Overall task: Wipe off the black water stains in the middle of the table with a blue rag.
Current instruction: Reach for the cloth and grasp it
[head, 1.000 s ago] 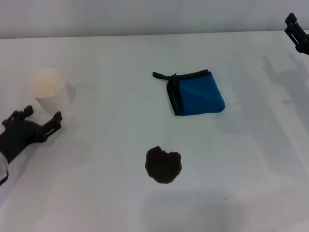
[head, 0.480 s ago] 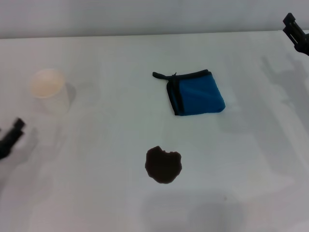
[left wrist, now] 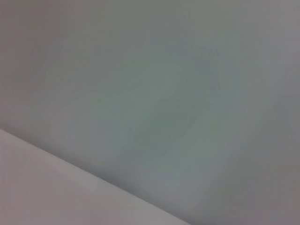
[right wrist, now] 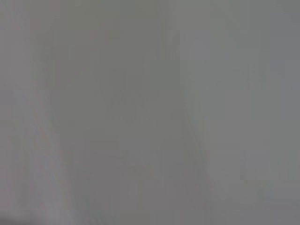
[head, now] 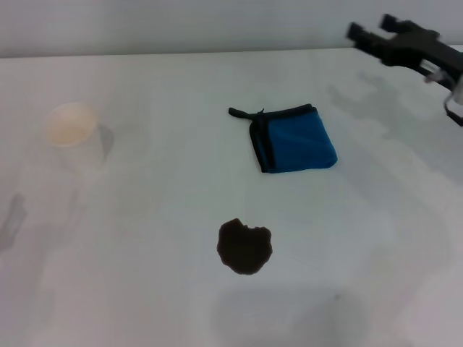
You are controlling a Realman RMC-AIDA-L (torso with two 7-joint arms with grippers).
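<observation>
The blue rag lies folded flat on the white table, its black loop pointing left. The black water stains form one dark lobed blotch nearer me, a little left of the rag and apart from it. My right gripper hangs open and empty above the table's far right, beyond and to the right of the rag. The left gripper is out of the head view. Both wrist views show only plain grey surface.
A white paper cup stands upright at the left of the table. The table's far edge runs along the top of the head view.
The left gripper has drawn back from beside the cup and left the view. The right gripper has swung in from the right edge, leftward over the far right of the table.
</observation>
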